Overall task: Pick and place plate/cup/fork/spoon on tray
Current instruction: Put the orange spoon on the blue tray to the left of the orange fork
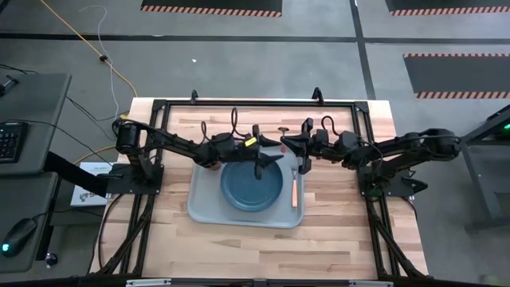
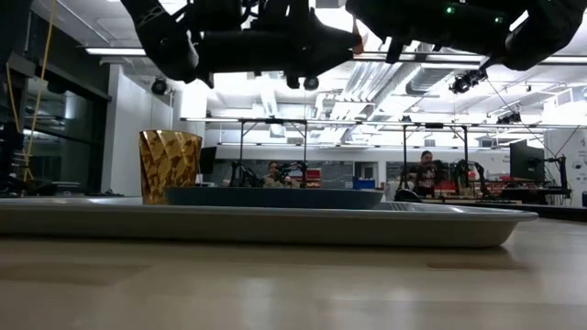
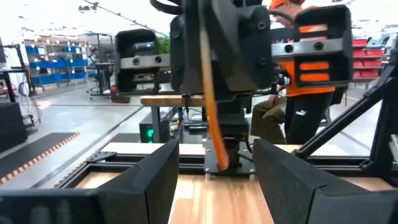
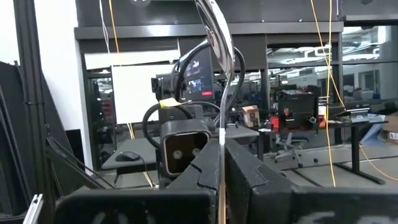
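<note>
Three pieces look placed on my tray (image 1: 199,209) (plate (image 1: 251,185), cup (image 2: 170,165), fork (image 1: 295,190)); right gripper (image 1: 285,143), mid-frame, pinches the spoon (image 4: 217,37), left gripper (image 1: 267,163) spread empty, taking the spoon next.

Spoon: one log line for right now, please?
right gripper: shut on silver orange-ended spoon; left gripper: open; orange-handled fork, blue plate, amber cup: on grey tray

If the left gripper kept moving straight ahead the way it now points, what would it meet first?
The left gripper, open, points straight at the right gripper. It would probably first meet the spoon that gripper holds, though depth is unclear.
</note>
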Motion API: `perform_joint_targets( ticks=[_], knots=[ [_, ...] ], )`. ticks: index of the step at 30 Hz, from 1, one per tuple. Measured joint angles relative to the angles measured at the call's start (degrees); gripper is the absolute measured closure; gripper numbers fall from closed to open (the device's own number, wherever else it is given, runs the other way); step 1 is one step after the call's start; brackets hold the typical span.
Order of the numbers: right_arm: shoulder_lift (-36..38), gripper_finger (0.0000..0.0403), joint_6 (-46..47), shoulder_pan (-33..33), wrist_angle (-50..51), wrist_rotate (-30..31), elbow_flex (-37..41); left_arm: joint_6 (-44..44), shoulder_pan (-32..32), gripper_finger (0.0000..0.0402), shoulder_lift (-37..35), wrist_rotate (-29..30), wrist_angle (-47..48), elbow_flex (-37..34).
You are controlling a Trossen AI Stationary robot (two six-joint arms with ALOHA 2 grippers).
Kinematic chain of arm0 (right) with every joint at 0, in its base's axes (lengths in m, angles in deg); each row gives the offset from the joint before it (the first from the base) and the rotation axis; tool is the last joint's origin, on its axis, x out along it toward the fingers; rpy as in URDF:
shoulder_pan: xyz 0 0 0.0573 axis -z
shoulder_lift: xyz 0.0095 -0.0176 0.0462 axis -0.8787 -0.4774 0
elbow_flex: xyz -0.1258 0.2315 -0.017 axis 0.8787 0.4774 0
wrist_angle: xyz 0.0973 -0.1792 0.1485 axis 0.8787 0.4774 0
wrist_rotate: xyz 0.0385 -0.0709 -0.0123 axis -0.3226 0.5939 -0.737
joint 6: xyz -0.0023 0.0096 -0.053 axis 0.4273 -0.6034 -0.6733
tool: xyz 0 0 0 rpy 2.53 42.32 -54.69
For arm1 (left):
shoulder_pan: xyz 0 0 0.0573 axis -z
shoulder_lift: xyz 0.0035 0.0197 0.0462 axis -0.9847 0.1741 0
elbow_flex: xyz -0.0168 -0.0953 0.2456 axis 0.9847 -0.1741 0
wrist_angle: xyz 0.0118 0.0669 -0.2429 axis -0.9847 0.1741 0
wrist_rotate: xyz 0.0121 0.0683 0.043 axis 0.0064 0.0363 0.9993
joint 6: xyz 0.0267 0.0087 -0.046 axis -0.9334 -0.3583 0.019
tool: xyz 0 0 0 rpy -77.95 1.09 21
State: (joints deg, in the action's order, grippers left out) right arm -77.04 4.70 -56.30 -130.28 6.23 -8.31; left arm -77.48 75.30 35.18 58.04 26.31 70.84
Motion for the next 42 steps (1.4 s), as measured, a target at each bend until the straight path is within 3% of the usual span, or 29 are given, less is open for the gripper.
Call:
perform_joint_targets(
  ticks=[10, 14, 20, 28, 32, 42],
  knots=[
    [-3.63, 0.0403, -1.48, 0.0, -5.05, -0.22, 0.0, 1.83, 0.03, 0.0225, 1.95, -3.47, 2.32, 3.13],
    [-3.65, 0.0403, -2.36, 0.0, -5.14, -0.22, 0.0, 2.1, -0.11, 0.0275, 1.79, -3.42, 3.59, 3.13],
    [-3.63, 0.0403, -2.94, 0.0, -4.48, -0.47, 0.0, 1.95, -0.81, 0.0389, 1.71, -3.21, 4.17, 3.13],
    [-3.45, 0.0399, -3.28, 0.0, -2.77, -0.22, 0.03, 0.98, -2.12, 0.0397, 1.01, -3.36, 7.79, 3.11],
    [-3.45, 0.0368, -1.36, 0.04, -0.96, 1.11, 0.04, 1.58, -3.32, 0.0399, 0.33, -3.41, 10.54, 2.69],
    [-2.91, 0.0222, -4.24, 0.12, 3.8, 5.88, 0.02, 4.08, -5.13, 0.04, 0.5, -3.52, 11.1, 1.54]
  ],
)
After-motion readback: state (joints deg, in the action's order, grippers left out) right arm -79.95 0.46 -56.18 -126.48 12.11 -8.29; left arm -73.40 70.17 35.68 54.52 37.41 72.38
